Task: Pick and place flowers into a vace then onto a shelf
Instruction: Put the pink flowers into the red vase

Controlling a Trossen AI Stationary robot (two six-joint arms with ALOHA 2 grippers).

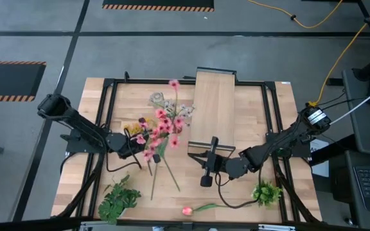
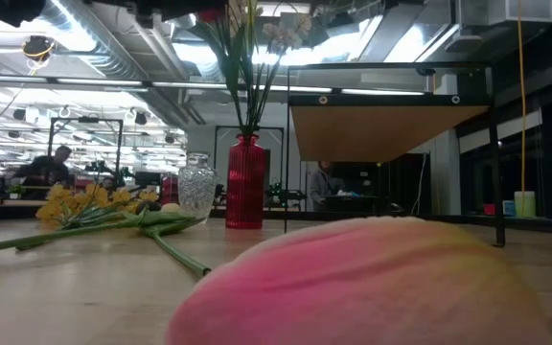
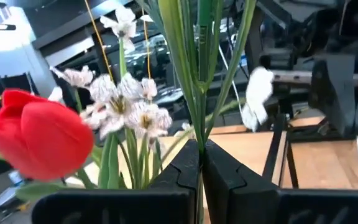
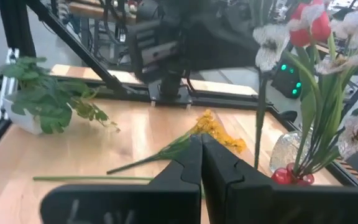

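While bare table (image 1: 236, 196) lies near the front edge, I see left gripper (image 3: 201, 163) clamping flowers (image 3: 194, 74); right gripper (image 4: 201, 152) closed, empty.

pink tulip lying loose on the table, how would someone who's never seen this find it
Start at the wooden table and go to its near edge, between the two leafy green bunches at the corners. The pink tulip lies flat there alone, one closed pink bud on a curved green stem, away from the flowers held upright by the left gripper.
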